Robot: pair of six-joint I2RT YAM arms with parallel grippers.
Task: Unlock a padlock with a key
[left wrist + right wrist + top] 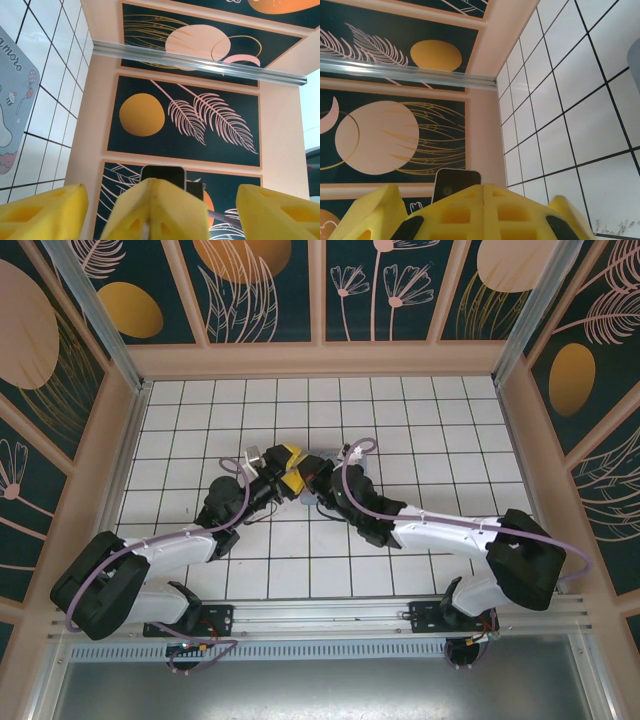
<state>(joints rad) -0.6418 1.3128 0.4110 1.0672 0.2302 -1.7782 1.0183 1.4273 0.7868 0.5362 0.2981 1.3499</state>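
Both grippers meet nose to nose above the middle of the tiled floor. My left gripper (pixel 287 468) (pixel 160 190) stands open, its yellow fingers (pixel 40 212) far apart at either side. Between them sit the yellow fingers of my right gripper (pixel 313 480) (pixel 485 189), pressed together along one seam and not touching the left fingers. Nothing shows between the right pads except a thin pale sliver in the seam in the left wrist view. The padlock and the key are hidden from view.
A pale blue mat (pixel 10 115) with a cartoon picture lies on the white tiles under the grippers; its edge (pixel 635 60) is also in the right wrist view. Patterned walls and aluminium posts (pixel 95 315) close in the floor.
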